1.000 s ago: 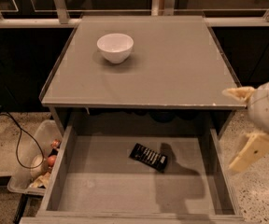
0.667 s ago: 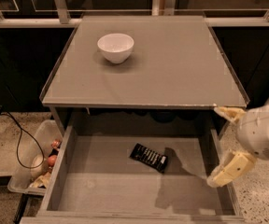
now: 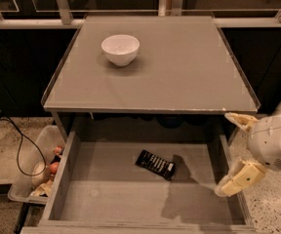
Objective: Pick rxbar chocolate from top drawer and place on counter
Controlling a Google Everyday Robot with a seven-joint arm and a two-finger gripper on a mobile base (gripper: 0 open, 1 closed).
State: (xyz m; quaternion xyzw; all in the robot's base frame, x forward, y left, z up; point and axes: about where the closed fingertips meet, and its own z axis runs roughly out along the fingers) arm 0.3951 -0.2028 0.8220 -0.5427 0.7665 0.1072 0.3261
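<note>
Since the earlier frames the gripper (image 3: 224, 153) has come down and inward from beside the counter's (image 3: 179, 77) front right corner, and it now hangs just below that corner, over the right side wall of the top drawer (image 3: 106, 204). Its two cream fingers (image 3: 241, 176) stand well apart, one above the other, with nothing between them. The counter is a flat matte grey square top with a thin raised metallic rim. Behind its far edge run a pale rail and dark glazed panels, and beneath its sides lies a speckled stone floor (image 3: 277, 211). One white bowl (image 3: 120, 49) stands upright on the counter, toward its rear left. One drawer is pulled out below the counter's front edge, grey with a plain flat bottom. One rxbar chocolate (image 3: 155, 164) lies flat in it, black with white lettering, turned at a slant, below the middle of the counter's front edge and clear of the drawer walls; the gripper's shadow falls just to its right. One clear plastic bin (image 3: 23, 182) of small items sits on the floor below the counter's left side, with one dark cable (image 3: 21, 141) looping above it.
</note>
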